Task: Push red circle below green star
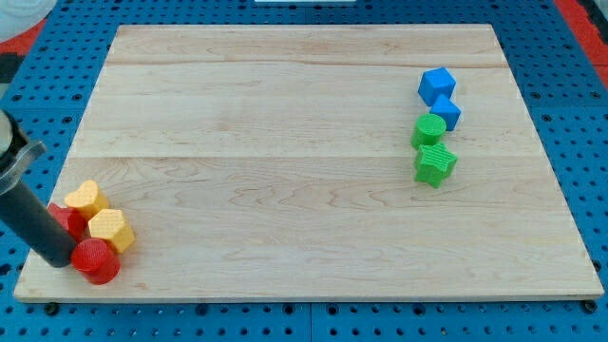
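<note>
Eight blocks (94,260) on wooden board (285,142)

So my tip (59,260) is parked down in the view's bottom-left corner of the wooden board (285,142), right against a little cluster: the red circle (96,261) just to its right, another red block (68,220) half hidden behind the rod, and two yellow blocks (86,198) (109,230) stacked diagonally beside them. Way over on the view's right there's a tight column: two blue blocks (437,85) (446,112) on top, then a green round one (428,130), then the green star (435,163) at the bottom. Blue pegboard (589,142) all around.
</note>
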Available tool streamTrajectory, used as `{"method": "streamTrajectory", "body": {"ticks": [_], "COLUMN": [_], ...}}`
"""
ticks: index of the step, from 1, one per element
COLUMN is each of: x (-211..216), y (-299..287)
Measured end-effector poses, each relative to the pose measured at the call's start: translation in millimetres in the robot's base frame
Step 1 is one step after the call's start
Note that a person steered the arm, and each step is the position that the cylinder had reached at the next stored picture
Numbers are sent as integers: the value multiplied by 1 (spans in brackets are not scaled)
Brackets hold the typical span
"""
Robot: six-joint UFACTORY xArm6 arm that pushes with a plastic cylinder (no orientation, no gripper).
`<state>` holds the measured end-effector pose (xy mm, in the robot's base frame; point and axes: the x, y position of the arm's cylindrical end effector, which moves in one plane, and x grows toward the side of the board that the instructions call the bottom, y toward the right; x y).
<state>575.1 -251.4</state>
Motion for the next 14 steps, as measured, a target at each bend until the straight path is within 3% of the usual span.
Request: {"method": "streamTrajectory", "body": {"ticks": [2, 4, 8, 10, 11, 14], "x": [-11, 22, 24, 34, 16, -8], "y": [12, -19, 127, 81, 84, 219]}}
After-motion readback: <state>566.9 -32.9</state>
